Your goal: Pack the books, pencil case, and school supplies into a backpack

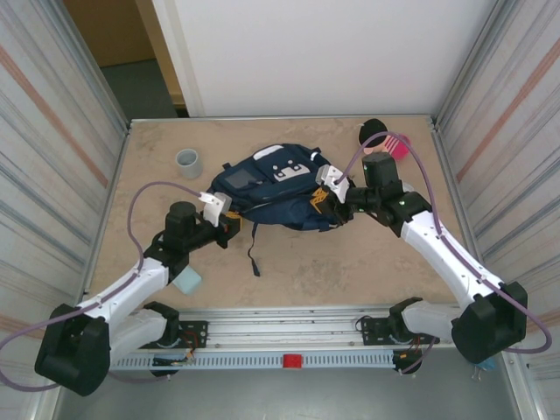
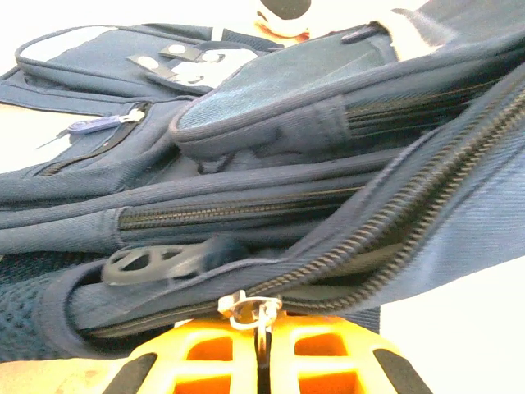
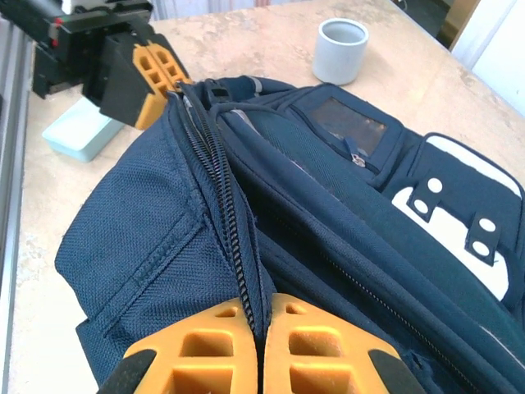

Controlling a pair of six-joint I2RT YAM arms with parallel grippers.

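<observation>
Fingers of the left gripper pinch the zipper pull at the left end of the backpack while the right gripper clamps the opposite end, zipper running lengthwise between them, pencil case beside the left arm.

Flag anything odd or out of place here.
Nothing spilled or damaged. The backpack lies slumped, front up, with a strap trailing toward the near edge. The pencil case sits partly under the left arm. The grey cup stands upright.
</observation>
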